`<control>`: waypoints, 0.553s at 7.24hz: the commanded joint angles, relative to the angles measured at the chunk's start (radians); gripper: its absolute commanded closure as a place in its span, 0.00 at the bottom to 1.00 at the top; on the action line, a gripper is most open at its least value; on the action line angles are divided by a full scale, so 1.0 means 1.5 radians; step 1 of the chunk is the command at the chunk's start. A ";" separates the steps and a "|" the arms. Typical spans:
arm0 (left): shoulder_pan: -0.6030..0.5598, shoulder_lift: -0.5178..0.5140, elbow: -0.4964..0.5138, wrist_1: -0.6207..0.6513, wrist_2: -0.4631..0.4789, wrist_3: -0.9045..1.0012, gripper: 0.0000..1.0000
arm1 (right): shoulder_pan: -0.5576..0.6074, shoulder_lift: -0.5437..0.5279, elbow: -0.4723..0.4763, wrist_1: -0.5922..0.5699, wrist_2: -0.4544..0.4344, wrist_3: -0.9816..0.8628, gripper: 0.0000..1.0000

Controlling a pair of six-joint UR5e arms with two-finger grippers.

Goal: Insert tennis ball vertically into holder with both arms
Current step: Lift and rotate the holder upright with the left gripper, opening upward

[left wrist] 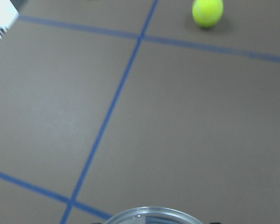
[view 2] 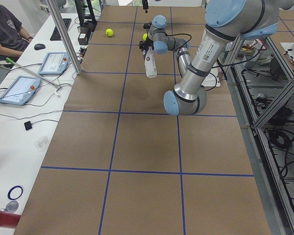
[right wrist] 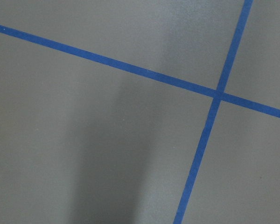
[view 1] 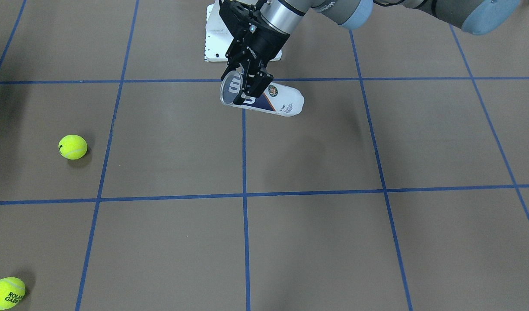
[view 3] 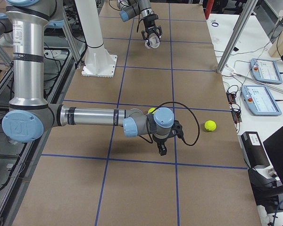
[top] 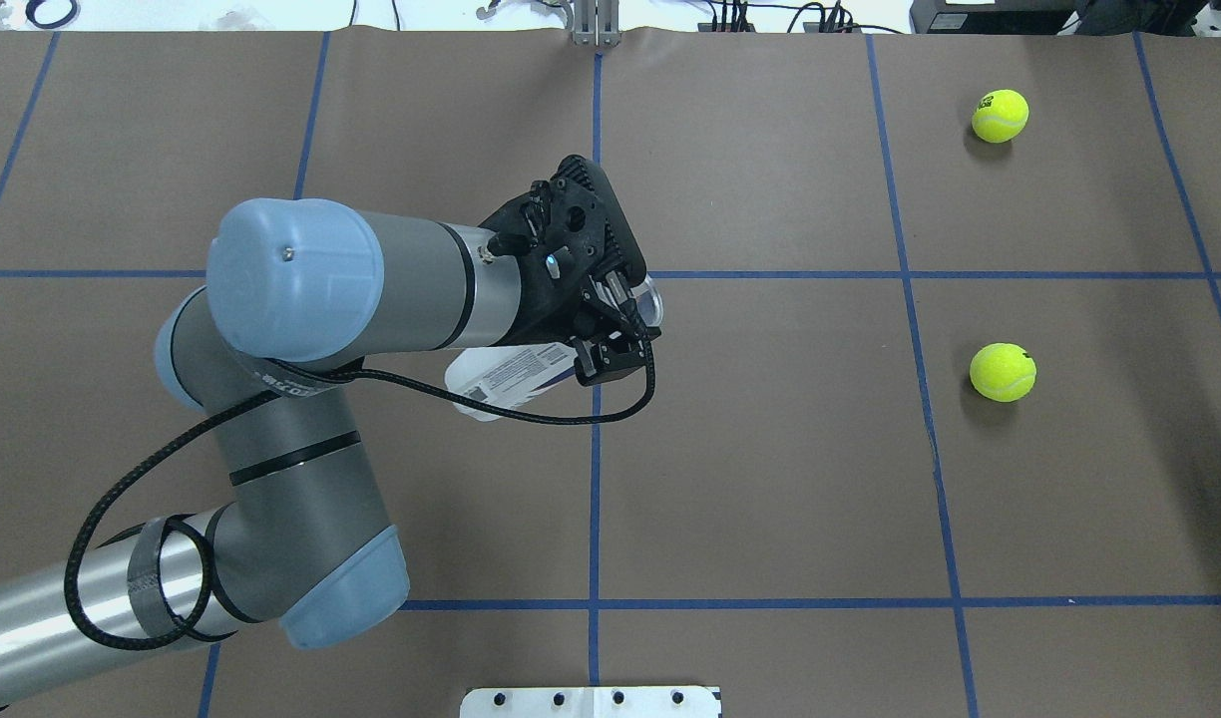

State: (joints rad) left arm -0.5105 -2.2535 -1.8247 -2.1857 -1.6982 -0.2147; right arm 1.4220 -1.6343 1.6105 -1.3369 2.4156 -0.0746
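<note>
My left gripper (view 1: 247, 91) is shut on the holder (view 1: 271, 99), a clear can with a white and navy label. It grips near the open end and holds the can tilted above the table. The gripper (top: 618, 334) and the can (top: 511, 374) also show in the overhead view, and the can's rim (left wrist: 151, 214) in the left wrist view. Two tennis balls lie on the table, one nearer (view 1: 73, 147) (top: 1003, 372) and one farther (view 1: 6, 293) (top: 1000, 116). My right gripper (view 3: 161, 149) points down near the nearer ball (view 3: 152, 111). It is open.
The white pedestal base (view 1: 212, 41) (view 3: 100, 63) stands at the robot's table edge. Blue tape lines grid the brown table. Metal posts (view 2: 63, 34) and tablets (view 2: 17, 88) stand along the operators' side, where a person (view 2: 7, 29) sits.
</note>
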 commanded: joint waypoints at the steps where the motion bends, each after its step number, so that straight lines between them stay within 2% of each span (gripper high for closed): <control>1: 0.008 0.008 0.152 -0.384 0.065 -0.085 0.20 | -0.001 0.001 0.005 0.016 0.032 0.017 0.01; 2: 0.014 0.007 0.263 -0.609 0.099 -0.086 0.20 | -0.026 0.002 0.041 0.017 0.033 0.093 0.01; 3: 0.022 -0.003 0.341 -0.730 0.129 -0.085 0.20 | -0.075 0.003 0.089 0.016 0.029 0.192 0.01; 4: 0.026 -0.004 0.353 -0.753 0.150 -0.084 0.20 | -0.114 0.006 0.125 0.017 0.028 0.280 0.01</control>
State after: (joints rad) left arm -0.4809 -2.2537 -1.3733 -3.1731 -1.5207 -0.3391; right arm 1.3235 -1.6291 1.7265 -1.3127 2.4592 0.1828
